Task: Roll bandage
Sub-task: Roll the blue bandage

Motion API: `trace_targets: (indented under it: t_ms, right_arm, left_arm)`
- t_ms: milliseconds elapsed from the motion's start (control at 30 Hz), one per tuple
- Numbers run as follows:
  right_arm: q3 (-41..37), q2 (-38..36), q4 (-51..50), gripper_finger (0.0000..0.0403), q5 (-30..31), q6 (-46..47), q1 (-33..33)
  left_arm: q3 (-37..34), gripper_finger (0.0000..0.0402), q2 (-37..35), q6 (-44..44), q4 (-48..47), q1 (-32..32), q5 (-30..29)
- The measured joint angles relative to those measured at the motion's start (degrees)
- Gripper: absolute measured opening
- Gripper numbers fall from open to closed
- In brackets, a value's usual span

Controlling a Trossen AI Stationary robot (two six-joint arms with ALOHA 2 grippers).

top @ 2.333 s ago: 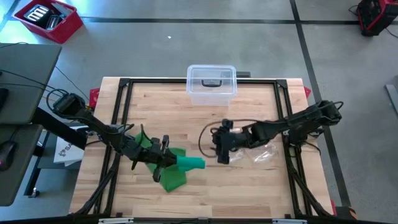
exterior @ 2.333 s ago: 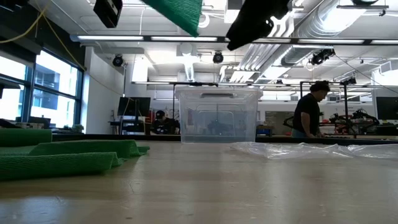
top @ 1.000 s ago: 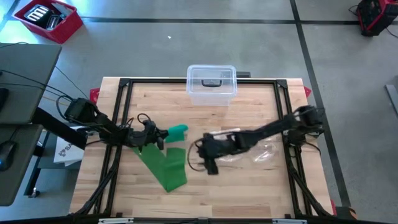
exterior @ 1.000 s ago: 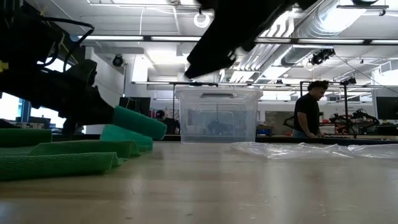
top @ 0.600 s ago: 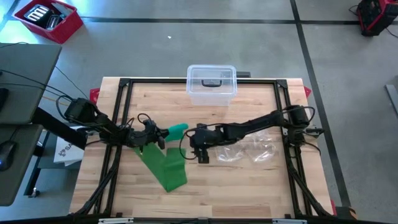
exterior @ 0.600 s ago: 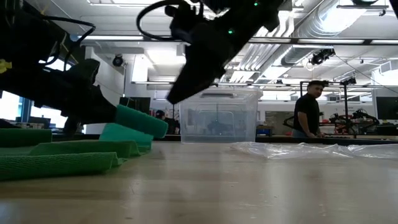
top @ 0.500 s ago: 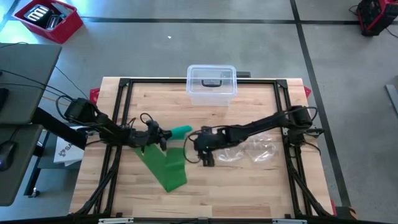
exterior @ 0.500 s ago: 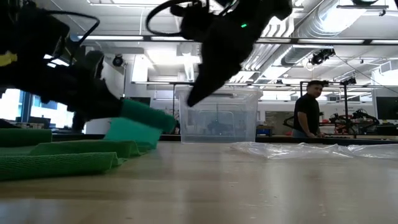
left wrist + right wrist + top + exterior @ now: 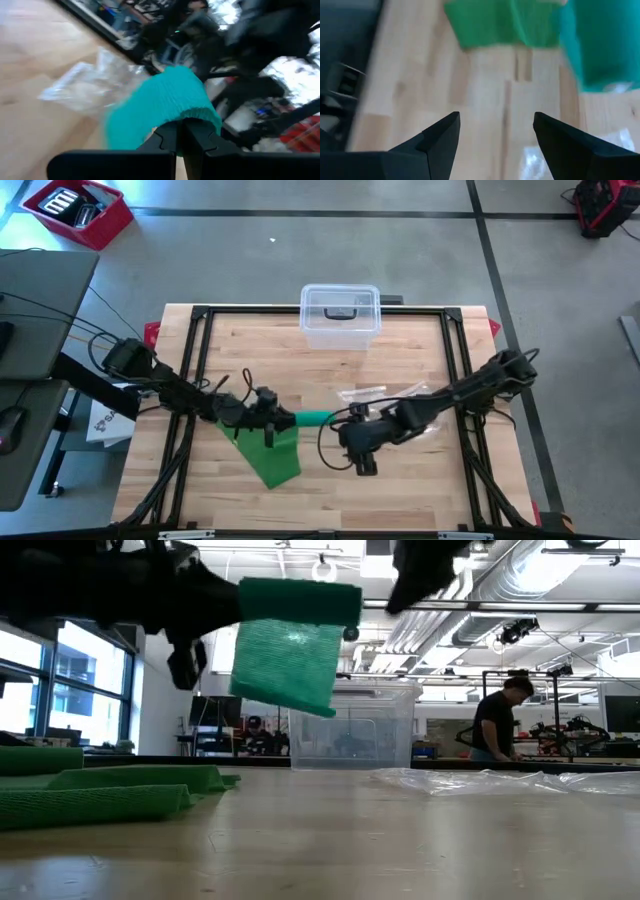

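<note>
The green bandage has a rolled end (image 9: 312, 418) up in the air in front of my left gripper (image 9: 283, 421), which is shut on it. In the low view the roll (image 9: 300, 602) is level, and a flap (image 9: 285, 665) hangs below it. A separate green cloth lies flat on the table near the left. My right gripper (image 9: 362, 455) hovers open to the right of the roll, pointing down. Its wrist view shows the roll (image 9: 597, 45) beyond the open fingers and touching nothing. My left gripper pinches the roll's near end (image 9: 182, 117) between its two shut fingers. The fingers are level, come from the table's left and lie along the roll. The roll sticks out past the fingertips, lifted clear of the table, with a flap hanging beneath it.
A clear plastic box (image 9: 340, 315) stands at the table's far edge. A crumpled clear wrapper (image 9: 420, 420) lies right of centre, under the right arm. A person (image 9: 497, 725) stands in the room behind. Bare wood lies along the near edge.
My left gripper came down, then rose part of the way and moved toward the table's right and near edge, lifting the rolled end clear of the table; the separate green cloth has stayed down. My right gripper, still open, went toward the roll, then drew back toward the right and near edge and rose.
</note>
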Motion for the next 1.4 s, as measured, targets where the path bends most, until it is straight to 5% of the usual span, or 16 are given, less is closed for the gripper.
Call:
trace_targets:
  t_ms: [267, 567, 900, 1400]
  right_arm:
    - [0.09, 3.02, 8.11, 0.0249, -2.4, -7.27, -2.65]
    - [0.05, 14.1, 19.08, 0.0233, -2.71, -14.11, -11.49]
    - [0.04, 12.56, 16.76, 0.0197, -6.53, -14.54, -11.58]
    - [0.02, 27.68, 43.96, 0.0192, -8.66, -12.99, -19.78]
  left_arm:
    - [-4.75, 0.0001, 0.35, -4.52, -16.48, 6.13, -7.35]
    - [-7.92, 0.0001, 0.66, -5.54, -17.57, 7.16, -11.04]
    - [-7.86, 0.0001, 0.66, -6.58, -18.18, 6.86, -10.28]
    - [-14.22, 0.0001, 0.66, -13.33, -13.93, 9.78, -8.66]
